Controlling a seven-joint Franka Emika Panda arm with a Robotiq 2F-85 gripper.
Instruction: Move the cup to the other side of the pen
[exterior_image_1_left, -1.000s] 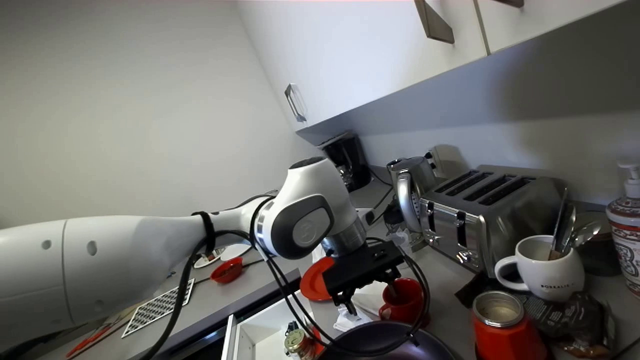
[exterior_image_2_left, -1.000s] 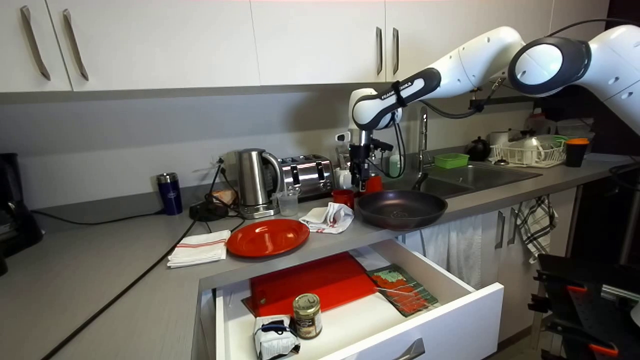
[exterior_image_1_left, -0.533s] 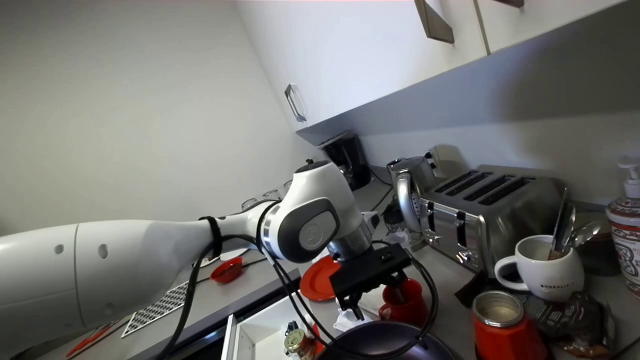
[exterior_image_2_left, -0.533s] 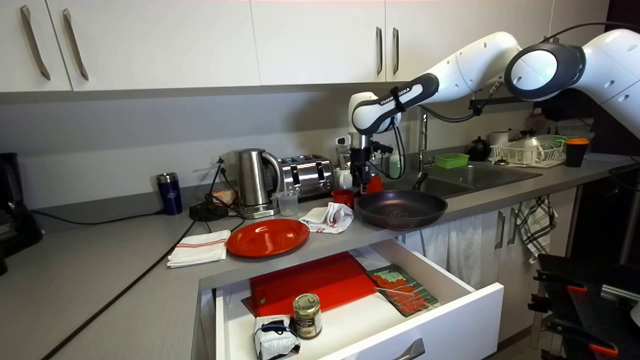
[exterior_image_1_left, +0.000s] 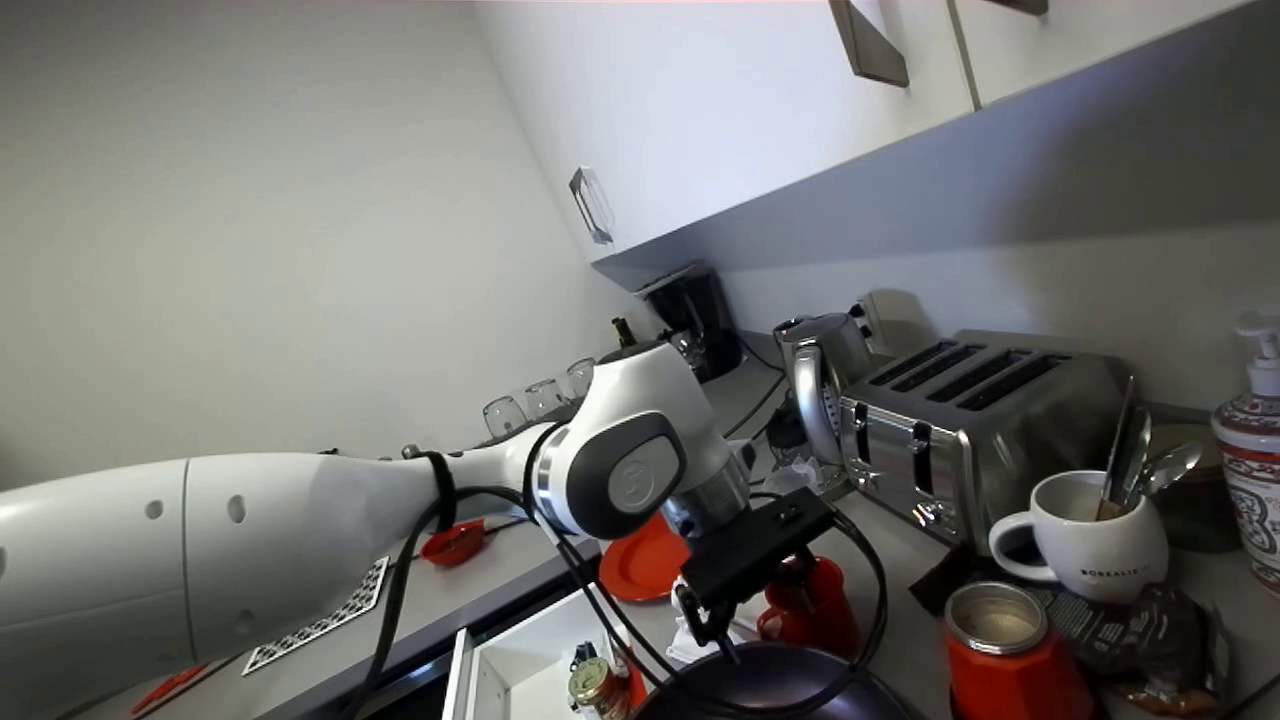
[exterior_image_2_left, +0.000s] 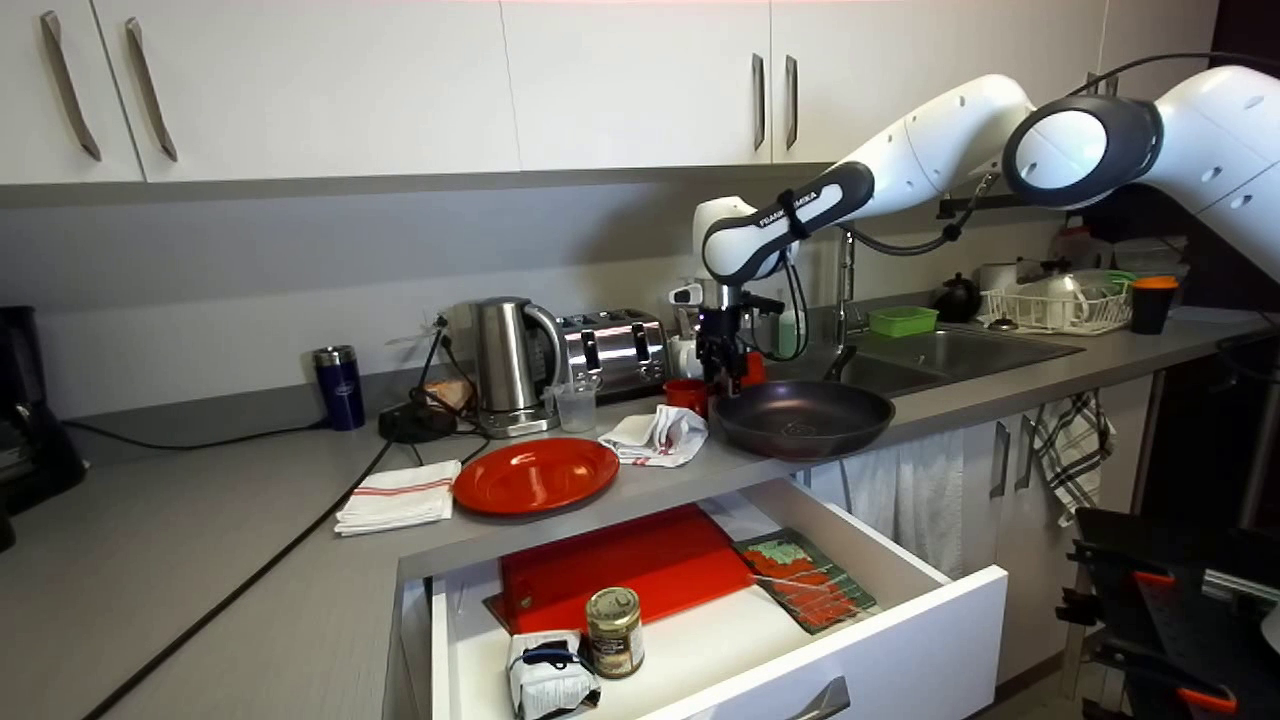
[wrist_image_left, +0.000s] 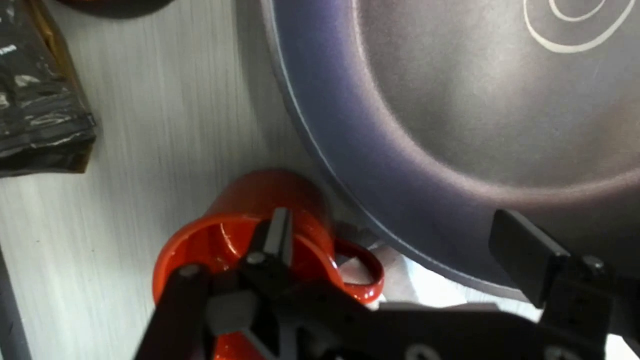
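- Right in front of me, the drawer (exterior_image_2_left: 930, 640) stands open, a jar (exterior_image_2_left: 614, 635) just beside a white packet (exterior_image_2_left: 550, 680) inside it, a flat red board (exterior_image_2_left: 630, 570) lying behind the pair.
- Up onto the counter (exterior_image_2_left: 200, 520) we go: red plate (exterior_image_2_left: 535, 475), crumpled white cloth (exterior_image_2_left: 675, 435) near it, and the big dark pan (exterior_image_2_left: 810, 448) close to the front edge.
- And here's the gripper (wrist_image_left: 392, 235), pointing down, jaws spread wide apart! One jaw is over the pan, the other over the mouth of the red cup (wrist_image_left: 272, 192).
- Is that jaw dipping inside the cup or only hanging above it? From here, I can't tell.
- The red cup itself stands upright on the counter, just beside the pan, its handle turned towards the cloth.
- Above it all, the white arm (exterior_image_2_left: 930, 140) stretches in over the counter.
- Beyond the cup, in an exterior view, there's a red tin with a pale rim (exterior_image_1_left: 1015, 680), and near it a white mug (exterior_image_1_left: 1090, 555) bristling with spoons (exterior_image_1_left: 1172, 466).
- Further back, the silver toaster (exterior_image_1_left: 1040, 450), and the steel kettle (exterior_image_2_left: 503, 360) right next to it.
- Way at the back, pale cupboards (exterior_image_2_left: 640, 80) hang along the wall (exterior_image_2_left: 220, 270).
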